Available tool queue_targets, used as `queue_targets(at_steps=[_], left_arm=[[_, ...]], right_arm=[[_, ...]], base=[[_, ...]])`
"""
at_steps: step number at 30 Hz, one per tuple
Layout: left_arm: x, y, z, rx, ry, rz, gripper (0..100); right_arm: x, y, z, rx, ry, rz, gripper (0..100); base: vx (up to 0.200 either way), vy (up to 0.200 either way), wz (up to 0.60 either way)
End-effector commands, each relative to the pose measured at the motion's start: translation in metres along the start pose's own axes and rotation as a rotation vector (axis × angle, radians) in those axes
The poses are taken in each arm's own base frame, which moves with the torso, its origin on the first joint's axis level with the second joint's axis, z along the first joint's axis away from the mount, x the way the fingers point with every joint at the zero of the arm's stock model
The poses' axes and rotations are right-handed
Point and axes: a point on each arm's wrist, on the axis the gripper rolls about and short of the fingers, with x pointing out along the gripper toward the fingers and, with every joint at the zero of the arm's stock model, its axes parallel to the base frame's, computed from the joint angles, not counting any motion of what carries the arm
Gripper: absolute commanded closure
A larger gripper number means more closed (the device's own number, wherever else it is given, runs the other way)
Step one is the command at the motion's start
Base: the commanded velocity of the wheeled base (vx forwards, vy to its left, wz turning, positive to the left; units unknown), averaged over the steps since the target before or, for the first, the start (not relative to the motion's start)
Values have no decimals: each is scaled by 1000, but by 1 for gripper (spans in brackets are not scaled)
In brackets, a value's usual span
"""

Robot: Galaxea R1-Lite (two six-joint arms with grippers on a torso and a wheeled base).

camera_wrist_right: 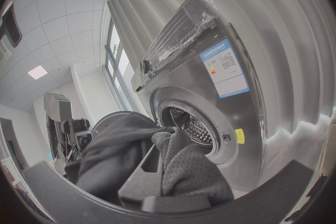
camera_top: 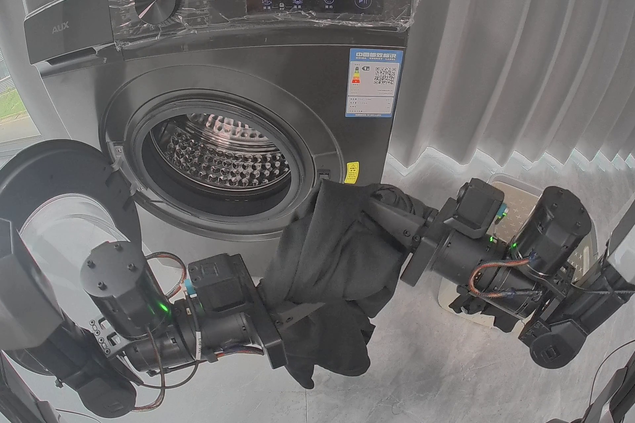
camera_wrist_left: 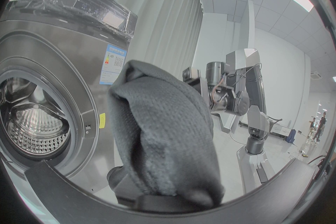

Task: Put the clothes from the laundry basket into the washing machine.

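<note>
Obs.: the dark garment (camera_top: 331, 252) hangs in the air between both arms, in front of the washing machine (camera_top: 264, 74) and clear of the floor. Seen from the head view, it sits at about 4 o'clock from the open drum (camera_top: 218, 160) and just short of its rim. The left gripper (camera_top: 297, 312) has it at 7 o'clock of the bundle, with the fingers closed on a fold and cloth bunched over them. The right gripper (camera_top: 387, 211) pinches the top edge at 2 o'clock, and knit fabric is wedged between its fingers in the wrist view. The door (camera_top: 59, 193) is swung wide at 9 o'clock. The laundry basket (camera_top: 522, 203) stands at 3 o'clock behind the right arm, and you cannot see its contents. Handling, as judged: the garment is light, limp and not fragile, with a knit that grips rather than slips. It has no stiffness, so the loose tail at 6 o'clock will likely drag or catch on the door seal. Hold it by bunched folds, not by a single layer. Feed the high right-hand end in first, and expect the slack to follow.
</note>
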Motion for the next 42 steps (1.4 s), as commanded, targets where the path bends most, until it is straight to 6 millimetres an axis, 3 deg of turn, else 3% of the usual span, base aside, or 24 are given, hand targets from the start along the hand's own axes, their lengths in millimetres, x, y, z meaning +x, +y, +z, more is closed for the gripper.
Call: queue_targets(at_steps=[1,20,21,25,28,32,36,42], left_arm=[[-5,-2,12,18,-44,0,100],[-4,1,9,8,-36,12,100],[-4,2,9,6,-36,15,100],[-6,5,8,4,-31,30,100],[-10,12,8,2,-29,60,100],[-13,17,8,3,-29,85,100],[-15,22,8,1,-25,109,100],[-20,34,8,-4,-29,166,100]], right_arm=[[0,-5,-15,14,56,-13,100],[-11,-5,-27,25,121,-24,100],[-10,-6,-27,24,116,-25,0],[-13,-12,-25,18,115,-55,0],[-26,-43,-19,-16,108,-165,0],[-38,-69,-9,-45,83,-253,0],[-42,-72,-2,-55,66,-261,0],[-47,-58,-1,-69,74,-233,0]], base=[[0,0,0],[0,0,0],[0,0,0],[0,0,0],[0,0,0],[0,0,0],[0,0,0],[0,0,0]])
